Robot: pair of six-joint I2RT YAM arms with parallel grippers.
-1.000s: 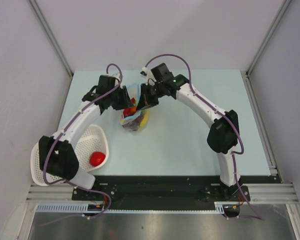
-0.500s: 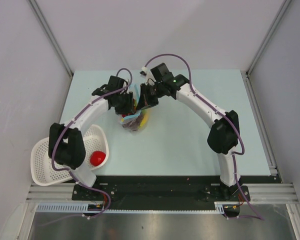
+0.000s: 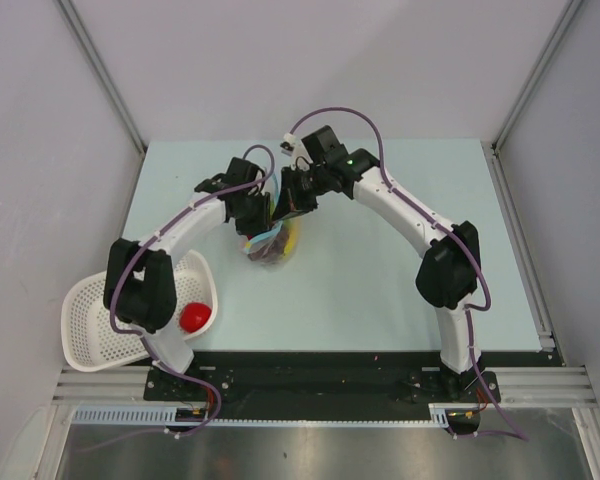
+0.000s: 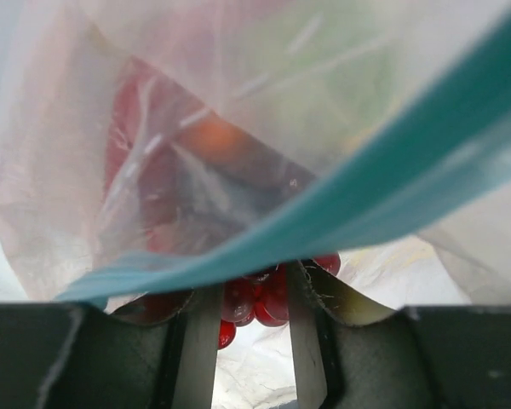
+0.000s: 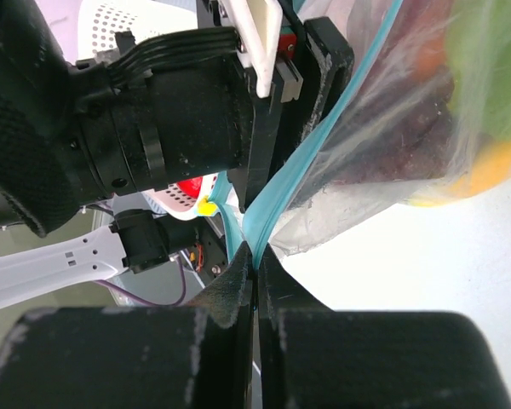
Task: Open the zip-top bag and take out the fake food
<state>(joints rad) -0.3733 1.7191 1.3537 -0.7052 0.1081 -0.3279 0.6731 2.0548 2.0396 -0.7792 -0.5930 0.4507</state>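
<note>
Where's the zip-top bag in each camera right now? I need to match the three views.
Top external: zip-top bag sits just left of and above picture centre.
Left wrist: it fills most of the frame, above the left pincer.
Right wrist: upper right, its mouth pinched in the right pincer.
Shared landmark: the teal zip strip, a diagonal band in both wrist views, barely a sliver from above.

Clear zip-top bag [image 4: 238, 111] edged in teal, dark red grapes [image 4: 260, 300], white mesh basket [image 3: 83, 335]
</note>
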